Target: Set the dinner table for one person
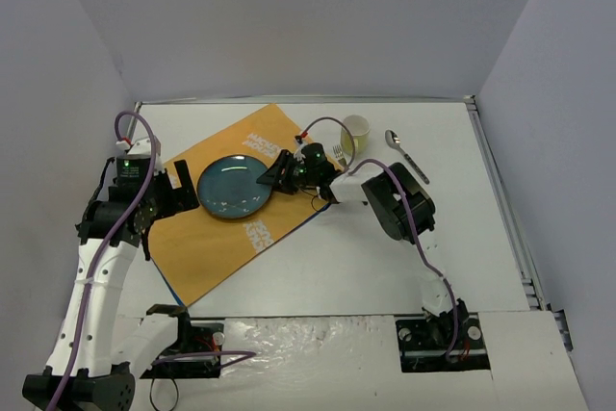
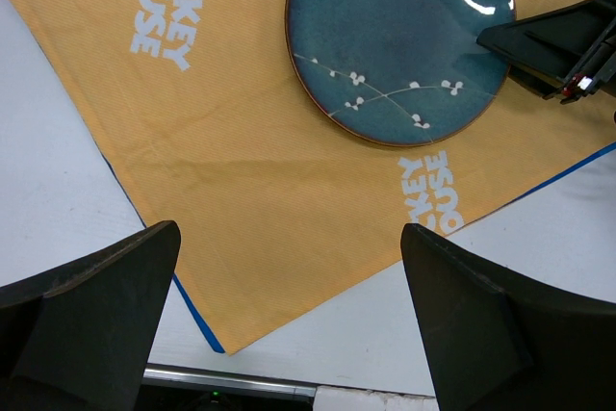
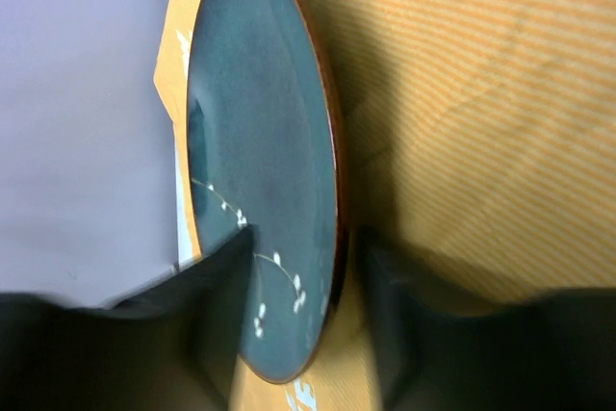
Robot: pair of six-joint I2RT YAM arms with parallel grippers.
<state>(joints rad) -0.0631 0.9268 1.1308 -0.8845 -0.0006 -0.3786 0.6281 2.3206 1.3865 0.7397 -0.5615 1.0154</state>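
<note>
A dark blue plate with white blossom sprigs lies on the orange placemat on the white dinner table. My right gripper is at the plate's right rim, its jaws open and straddling the rim. In the right wrist view one finger is over the plate and the other is beside the rim, above the placemat. My left gripper is open and empty at the placemat's left side. It looks down on the placemat, the plate and the table.
A pale yellow cup, a fork and a spoon lie at the back right, behind the right arm. Grey walls enclose the table on three sides. The placemat's near corner lies close to the table's metal edge.
</note>
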